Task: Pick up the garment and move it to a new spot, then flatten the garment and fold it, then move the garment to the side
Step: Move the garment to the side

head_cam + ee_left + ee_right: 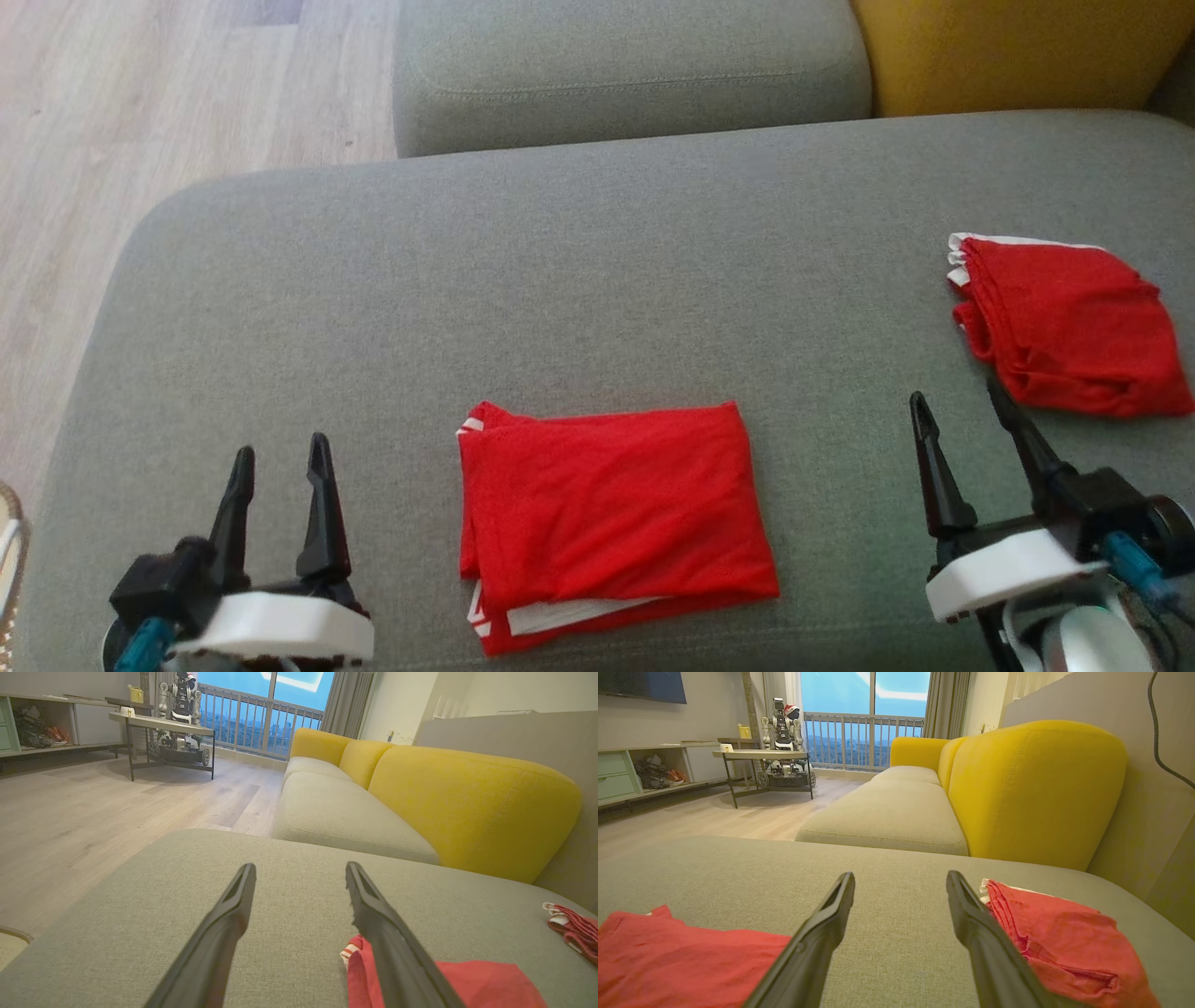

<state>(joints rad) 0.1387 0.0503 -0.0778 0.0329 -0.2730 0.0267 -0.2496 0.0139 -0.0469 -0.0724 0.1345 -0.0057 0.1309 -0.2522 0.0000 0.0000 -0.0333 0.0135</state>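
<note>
One red garment (611, 523) with white trim lies folded into a flat rectangle at the front middle of the grey sofa seat (560, 280). A second red garment (1069, 327), loosely folded, rests at the far right of the seat. My left gripper (282, 446) is open and empty at the lower left, left of the folded garment (481, 984). My right gripper (956, 392) is open and empty too, just in front and left of the right-hand garment (1064, 942), with its right finger close to the cloth's edge. The middle garment (682, 956) lies to its left.
A yellow back cushion (1018, 47) stands at the back right, and another grey seat cushion (625, 65) lies beyond the seat. Wooden floor (140, 112) drops off along the seat's left edge. A low table (163, 723) with a small robot behind it stands far across the room.
</note>
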